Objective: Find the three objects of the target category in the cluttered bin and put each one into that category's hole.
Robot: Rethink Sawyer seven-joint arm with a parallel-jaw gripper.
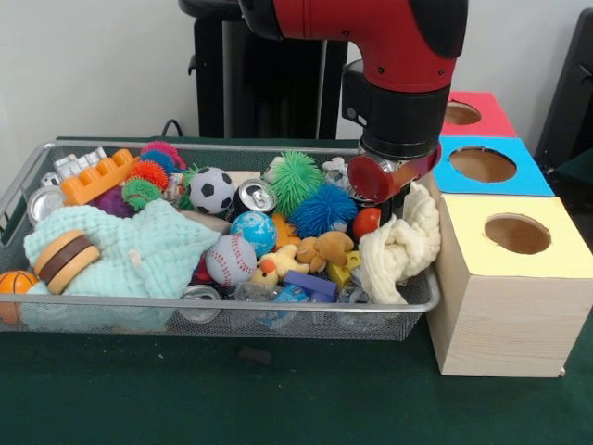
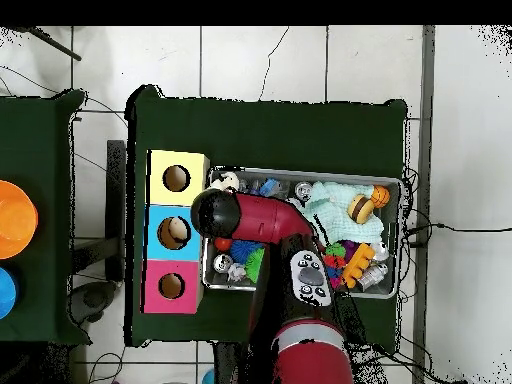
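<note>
Wire mesh bin (image 1: 232,320), shallow, silver rim, standing on dark green cloth (image 1: 278,399); contents heaped to the rim.

Soft goods: mint waffle-weave towel (image 1: 139,250), crumpled, left half; cream knit cloth (image 1: 398,246), bunched, draped over the right rim.

Balls, hard and smooth: black-and-white football (image 1: 212,190), stitched baseball (image 1: 231,260), blue-patterned ball (image 1: 253,230), small basketball (image 1: 16,283) at the near left corner, small red ball (image 1: 367,222).

Spiky rubber balls: green (image 1: 296,180) and blue (image 1: 321,209), touching each other at centre; smaller orange, green and pink ones at upper left.

Other: orange studded brick (image 1: 97,178), round wooden burger toy (image 1: 65,260) on the towel, tin cans (image 1: 257,196), plush bear (image 1: 324,248).

My gripper (image 1: 389,176) hangs over the bin's right end, fingers down in the cream cloth, beside the blue spiky ball. Red flat pieces show under the black wrist; I cannot tell whether the fingers are parted or holding anything.

Wooden box row (image 1: 505,306), pale grain, just beside the bin's right edge; three round holes in yellow (image 1: 517,234), blue (image 1: 482,164) and red (image 1: 461,113) tops. The overhead view shows something pale inside the blue hole.

Open room: bare cloth along the near side of the bin; none between bin and boxes.
</note>
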